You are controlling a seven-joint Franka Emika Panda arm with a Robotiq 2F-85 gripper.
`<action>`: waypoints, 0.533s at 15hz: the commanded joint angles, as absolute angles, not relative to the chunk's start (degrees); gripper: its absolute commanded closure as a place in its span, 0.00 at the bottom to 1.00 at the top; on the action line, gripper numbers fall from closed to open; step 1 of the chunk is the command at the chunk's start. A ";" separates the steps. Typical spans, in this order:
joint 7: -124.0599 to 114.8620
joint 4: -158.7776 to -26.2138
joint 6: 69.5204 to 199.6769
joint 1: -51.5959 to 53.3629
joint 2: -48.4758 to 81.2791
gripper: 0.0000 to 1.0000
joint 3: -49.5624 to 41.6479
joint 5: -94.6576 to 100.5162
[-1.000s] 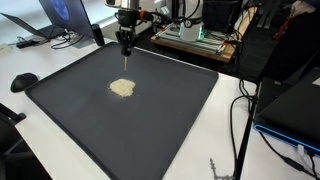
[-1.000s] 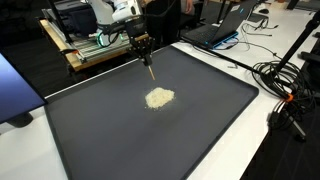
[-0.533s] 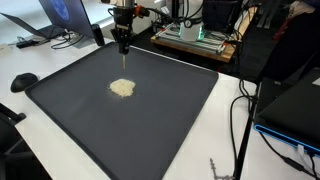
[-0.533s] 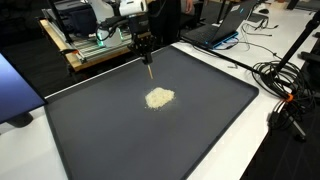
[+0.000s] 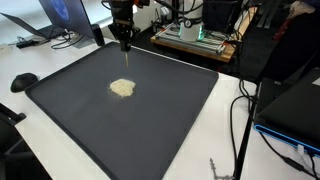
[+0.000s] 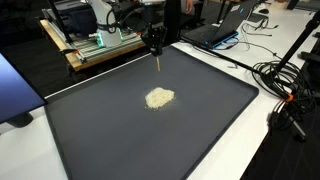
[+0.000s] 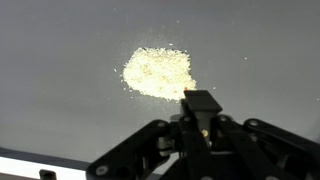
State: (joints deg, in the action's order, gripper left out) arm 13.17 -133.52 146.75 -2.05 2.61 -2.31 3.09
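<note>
A small pile of pale crumbs (image 5: 122, 88) lies on a large black mat (image 5: 170, 110), slightly toward its far half, and shows in both exterior views (image 6: 159, 97) and the wrist view (image 7: 157, 72). My gripper (image 5: 124, 45) hangs above the mat's far edge, shut on a thin stick-like tool (image 5: 126, 60) that points straight down. The tool's tip (image 6: 160, 68) is above the mat, short of the pile and not touching it. In the wrist view the jaws' dark fingertips clamp the tool, just below the pile.
The mat (image 6: 200, 120) lies on a white table. A laptop (image 5: 60, 15) and a dark mouse (image 5: 23, 80) sit near one corner. Cables (image 6: 285, 85) trail along one side. An equipment frame (image 6: 95, 45) stands behind the far edge.
The gripper with the tool has moved along the mat's far edge and risen a little, away from the pile. The pile has not changed.
</note>
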 commanded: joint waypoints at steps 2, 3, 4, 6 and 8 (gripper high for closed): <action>11.39 -127.79 142.52 -1.26 8.17 0.97 -1.21 5.05; 11.83 -127.03 142.67 -1.29 9.37 0.97 -1.01 4.55; 10.59 -126.22 142.63 -1.20 10.63 0.97 -1.09 5.18; 9.71 -125.16 142.74 -1.12 12.91 0.97 -1.26 5.79; 9.00 -124.12 142.71 -1.09 15.00 0.97 -1.40 5.90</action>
